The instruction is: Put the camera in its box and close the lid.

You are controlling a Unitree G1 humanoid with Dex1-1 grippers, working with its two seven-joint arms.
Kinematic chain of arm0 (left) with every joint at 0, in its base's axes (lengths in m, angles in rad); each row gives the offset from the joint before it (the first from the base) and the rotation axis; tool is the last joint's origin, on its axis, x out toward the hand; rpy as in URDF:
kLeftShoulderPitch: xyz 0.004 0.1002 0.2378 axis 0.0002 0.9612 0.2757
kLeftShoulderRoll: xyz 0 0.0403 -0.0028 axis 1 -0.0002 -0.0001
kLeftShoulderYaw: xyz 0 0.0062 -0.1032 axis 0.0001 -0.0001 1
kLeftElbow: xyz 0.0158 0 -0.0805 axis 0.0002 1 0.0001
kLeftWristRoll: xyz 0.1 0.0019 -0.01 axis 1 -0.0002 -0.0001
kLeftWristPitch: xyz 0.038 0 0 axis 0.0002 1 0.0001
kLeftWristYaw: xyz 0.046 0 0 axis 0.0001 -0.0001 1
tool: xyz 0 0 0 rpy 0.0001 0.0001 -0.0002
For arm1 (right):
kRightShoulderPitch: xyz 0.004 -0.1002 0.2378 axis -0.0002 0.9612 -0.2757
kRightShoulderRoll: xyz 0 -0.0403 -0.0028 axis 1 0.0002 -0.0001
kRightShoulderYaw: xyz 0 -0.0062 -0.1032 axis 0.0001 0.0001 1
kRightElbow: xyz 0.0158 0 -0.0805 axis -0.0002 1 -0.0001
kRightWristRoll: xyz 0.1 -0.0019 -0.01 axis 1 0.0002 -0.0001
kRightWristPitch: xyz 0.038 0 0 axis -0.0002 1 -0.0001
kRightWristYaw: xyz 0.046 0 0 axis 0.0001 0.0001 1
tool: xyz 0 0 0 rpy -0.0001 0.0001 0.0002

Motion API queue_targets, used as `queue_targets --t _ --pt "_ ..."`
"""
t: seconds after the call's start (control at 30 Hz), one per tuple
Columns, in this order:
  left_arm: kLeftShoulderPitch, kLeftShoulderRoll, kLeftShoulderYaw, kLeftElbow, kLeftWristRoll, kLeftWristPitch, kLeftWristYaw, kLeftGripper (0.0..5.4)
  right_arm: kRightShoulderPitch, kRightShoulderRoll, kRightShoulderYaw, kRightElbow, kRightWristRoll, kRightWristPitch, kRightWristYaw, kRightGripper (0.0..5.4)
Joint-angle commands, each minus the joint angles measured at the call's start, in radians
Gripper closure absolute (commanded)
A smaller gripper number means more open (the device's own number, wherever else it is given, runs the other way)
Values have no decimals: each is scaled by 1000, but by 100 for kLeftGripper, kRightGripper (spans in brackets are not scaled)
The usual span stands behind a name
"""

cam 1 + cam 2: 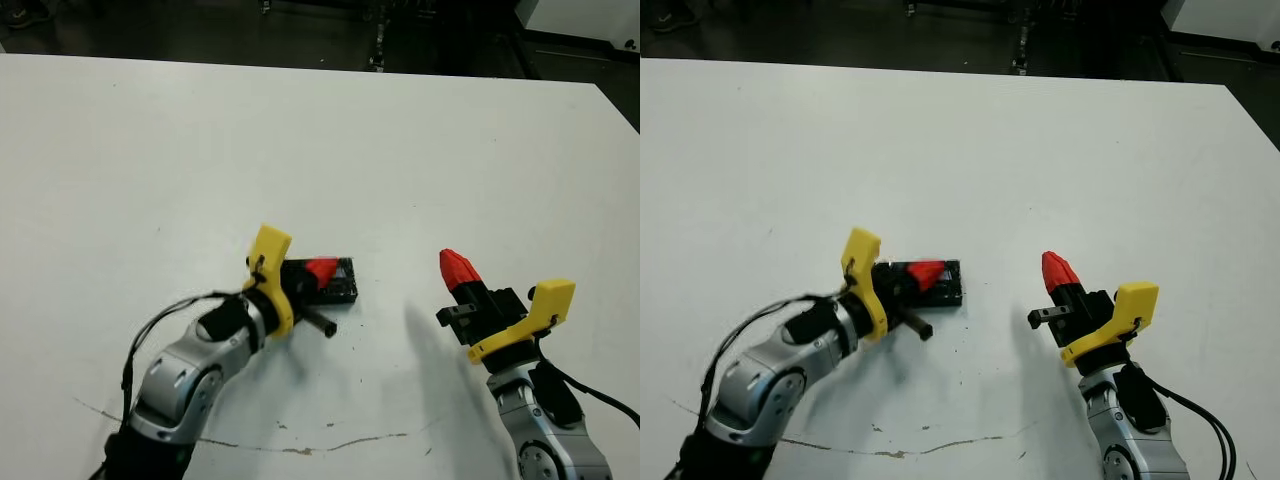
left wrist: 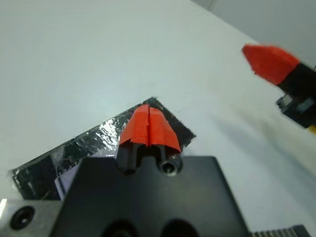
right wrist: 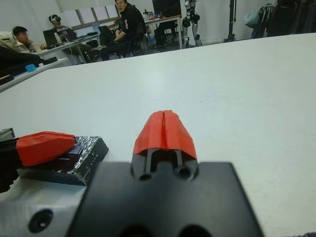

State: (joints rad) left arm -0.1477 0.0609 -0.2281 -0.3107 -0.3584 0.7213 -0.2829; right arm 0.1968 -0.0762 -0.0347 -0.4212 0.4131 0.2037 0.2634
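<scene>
1. in the head views the lid (image 1: 335, 281) lies flat on the white table (image 1: 320, 140), a black rectangle with a crinkly shine, and it covers the box so that no tray shows under it
2. the left gripper (image 1: 321, 271) rests its red tips on top of the lid, near the lid's right half; the two fingers are pressed together with nothing between them
3. the left wrist view shows what the head views cannot: the closed red tips (image 2: 149, 126) sit right over the lid's (image 2: 98, 143) glossy foil surface, and a pale patch shows at the lid's near edge beside the black gripper body
4. the camera is not visible in any view; whether it is under the lid cannot be told
5. the right gripper (image 1: 1058, 271) is held above the table, well apart from the lid to its right, fingers shut on nothing
6. the right wrist view alone shows the lid's (image 3: 84, 150) dark side wall, with the left gripper's red tip lying across its top, and people (image 3: 126, 24) seated at desks beyond the table's far edge
</scene>
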Motion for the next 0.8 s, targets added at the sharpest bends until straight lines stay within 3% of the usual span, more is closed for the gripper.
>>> queue_targets --t 0.03,0.33,0.6,0.8 --pt "12 43 2 31 27 25 -2 538 5 -12 -5 3 -5 3 2 540" --pt "-54 71 100 -97 -31 47 -11 538 7 -8 -8 -3 -15 9 -4 540" --pt "-89 77 252 -258 -150 121 24 538 7 -11 -4 -1 -28 -2 -2 540" --pt "-82 104 313 -329 -208 100 25 538 7 -8 -6 -2 -26 2 -2 540"
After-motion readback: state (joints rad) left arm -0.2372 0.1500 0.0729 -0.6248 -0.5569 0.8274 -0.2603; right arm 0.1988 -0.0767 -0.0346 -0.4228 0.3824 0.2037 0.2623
